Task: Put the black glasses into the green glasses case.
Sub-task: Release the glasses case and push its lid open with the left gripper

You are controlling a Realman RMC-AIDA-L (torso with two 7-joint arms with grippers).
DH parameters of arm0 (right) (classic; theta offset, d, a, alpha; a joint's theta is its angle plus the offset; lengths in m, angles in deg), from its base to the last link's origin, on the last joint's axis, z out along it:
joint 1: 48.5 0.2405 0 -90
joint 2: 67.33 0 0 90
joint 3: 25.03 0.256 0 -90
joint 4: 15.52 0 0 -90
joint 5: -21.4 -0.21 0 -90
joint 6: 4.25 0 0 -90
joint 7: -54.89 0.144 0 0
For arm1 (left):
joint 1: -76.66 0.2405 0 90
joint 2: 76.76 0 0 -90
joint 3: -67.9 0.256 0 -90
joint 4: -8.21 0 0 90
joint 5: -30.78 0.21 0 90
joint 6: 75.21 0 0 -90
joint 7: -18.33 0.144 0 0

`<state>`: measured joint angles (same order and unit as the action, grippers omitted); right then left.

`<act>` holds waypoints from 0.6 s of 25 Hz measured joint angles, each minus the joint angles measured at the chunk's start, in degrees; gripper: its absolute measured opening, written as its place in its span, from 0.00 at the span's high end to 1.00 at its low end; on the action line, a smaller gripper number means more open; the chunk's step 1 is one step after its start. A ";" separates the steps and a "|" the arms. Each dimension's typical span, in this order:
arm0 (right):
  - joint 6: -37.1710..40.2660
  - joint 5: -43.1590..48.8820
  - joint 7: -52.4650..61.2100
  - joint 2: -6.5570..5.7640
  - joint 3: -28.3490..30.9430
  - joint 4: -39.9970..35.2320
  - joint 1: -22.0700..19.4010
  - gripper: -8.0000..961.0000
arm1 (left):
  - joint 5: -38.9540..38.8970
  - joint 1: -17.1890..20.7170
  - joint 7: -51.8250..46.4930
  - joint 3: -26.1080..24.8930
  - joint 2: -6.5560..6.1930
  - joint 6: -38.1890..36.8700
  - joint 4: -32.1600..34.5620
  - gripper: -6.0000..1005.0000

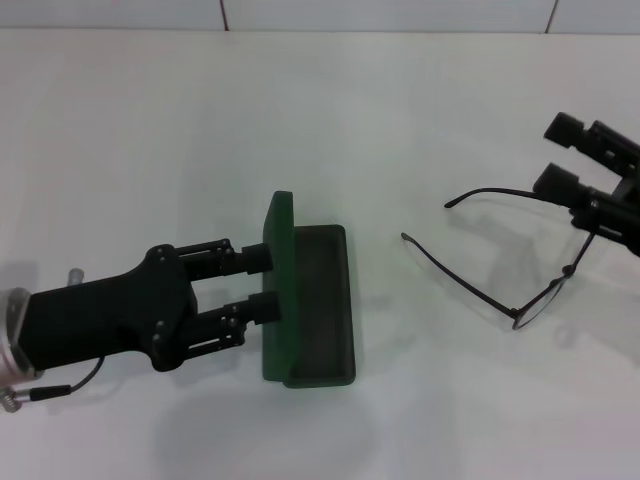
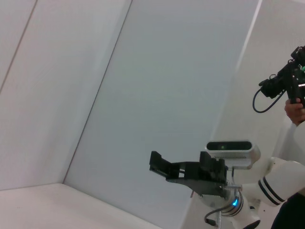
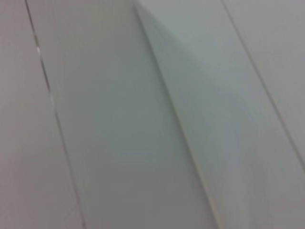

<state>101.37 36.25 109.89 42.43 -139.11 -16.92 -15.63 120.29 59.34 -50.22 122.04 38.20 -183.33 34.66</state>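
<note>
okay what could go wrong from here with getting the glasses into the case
1. The right gripper is open and has yet to grip the thin frame of the black glasses, temples spread; they could twist or slip.
2. The left gripper props the lid of the green glasses case upright; letting go might drop it shut.
3. The spread temples may catch the case rim.

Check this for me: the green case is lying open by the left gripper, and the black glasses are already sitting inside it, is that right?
Not quite. In the head view the green glasses case is open at the left gripper, but its lined tray holds nothing. The black glasses are outside the case, toward the robot's right, temples unfolded, by the right gripper.
</note>
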 joint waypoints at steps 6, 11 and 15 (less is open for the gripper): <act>-0.41 -0.43 -0.02 -1.51 4.33 0.75 -0.89 0.11 | 0.04 0.14 0.10 0.00 0.15 0.73 -0.55 0.44; -4.07 -0.58 4.51 -5.59 8.06 1.02 -2.49 0.11 | -0.17 0.16 0.25 0.00 0.18 1.63 -0.78 0.44; -4.66 -0.68 4.73 -6.74 10.97 0.68 -4.58 0.11 | -0.30 0.00 0.26 0.00 0.18 2.54 -0.79 0.44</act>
<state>96.71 35.57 114.62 35.70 -128.14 -16.25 -20.21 119.99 59.34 -49.96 122.04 38.38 -180.79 33.87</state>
